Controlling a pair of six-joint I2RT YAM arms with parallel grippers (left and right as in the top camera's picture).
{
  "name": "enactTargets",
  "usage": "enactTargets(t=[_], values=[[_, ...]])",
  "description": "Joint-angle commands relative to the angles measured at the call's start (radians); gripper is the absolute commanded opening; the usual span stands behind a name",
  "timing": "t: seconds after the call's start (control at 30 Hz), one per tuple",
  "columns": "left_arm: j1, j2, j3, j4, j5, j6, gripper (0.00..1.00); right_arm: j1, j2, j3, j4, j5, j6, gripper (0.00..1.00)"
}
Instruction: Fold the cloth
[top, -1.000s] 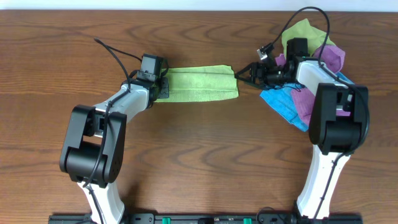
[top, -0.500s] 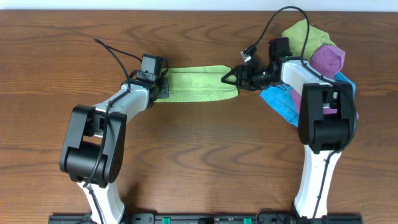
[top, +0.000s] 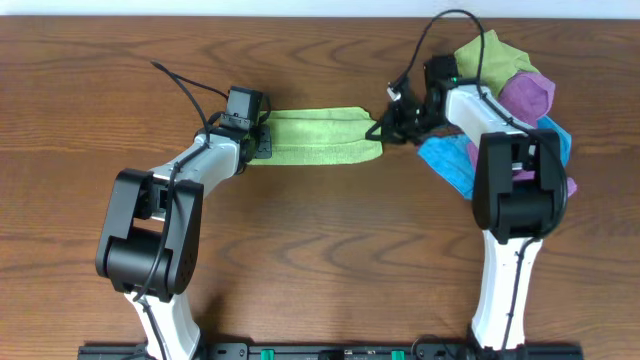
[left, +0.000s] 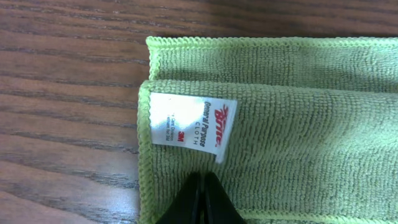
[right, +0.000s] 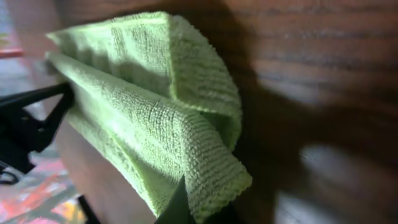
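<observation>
A dark brown wooden table (top: 320, 250) with a visible grain is filling the overhead view, and two white-and-black robot arms are reaching across it from the near edge. Between them the bright lime-green ribbed microfibre cloth (top: 320, 135) is lying flat on the wood at the far middle of the table as a long, narrow band running left to right, already folded lengthwise. In the left wrist view one layer is sitting on another, with the stitched border of the lower layer showing beyond it.

The left gripper (top: 258, 140) is sitting on the band's left end, its black fingers (left: 202, 199) pressed together on the fabric. The right gripper (top: 380, 128) is pinching the right end, jaws closed tight on a lifted, curled corner.

Behind the right arm a loose pile is lying: a duller olive-yellow cloth (top: 480, 55), a purple cloth (top: 528, 95) and a blue cloth (top: 450, 165), overlapping one another.

A small white printed tag (left: 193, 123) is lying flat on the top layer, just beside the left fingers.
</observation>
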Motion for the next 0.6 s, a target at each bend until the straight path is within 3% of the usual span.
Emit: enactTargets(t=[0.0,0.2,0.57], values=[[0.001,0.049,-0.031,-0.053,-0.016,0.01,0.06,0.059,-0.053,0.086,-0.058,0.183,-0.004,0.02],[0.001,0.048,-0.031,-0.053,0.031,-0.01,0.05,0.208,-0.133,0.156,-0.133,0.416,0.051,0.02],[0.001,0.048,-0.031,-0.053,0.078,-0.01,0.05,0.415,-0.163,0.16,-0.109,0.558,0.102,0.02]])
